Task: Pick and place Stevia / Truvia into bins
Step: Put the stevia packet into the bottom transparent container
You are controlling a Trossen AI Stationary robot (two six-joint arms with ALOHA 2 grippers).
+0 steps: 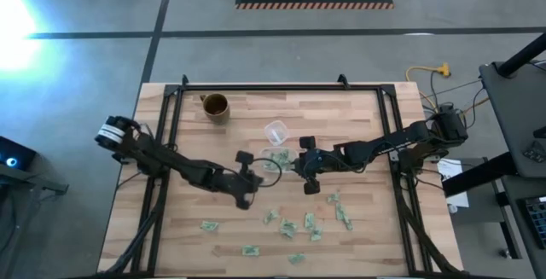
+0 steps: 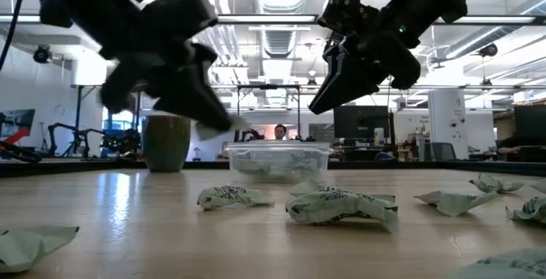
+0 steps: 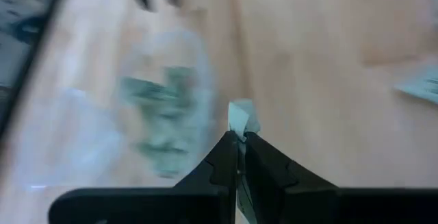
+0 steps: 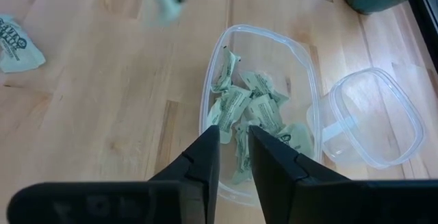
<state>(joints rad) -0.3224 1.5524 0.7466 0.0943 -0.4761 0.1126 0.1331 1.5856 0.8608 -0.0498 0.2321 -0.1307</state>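
the left gripper [image 3: 239, 136] is clamped on one packet [image 3: 241, 118] beside the clear container [image 4: 263, 114], while the right gripper [image 4: 233, 136], fingers slightly apart and empty, hangs over its rim.

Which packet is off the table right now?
The packet pinched in the left gripper, held in the air beside the bin. The other packets lie loose on the table or in the bin.
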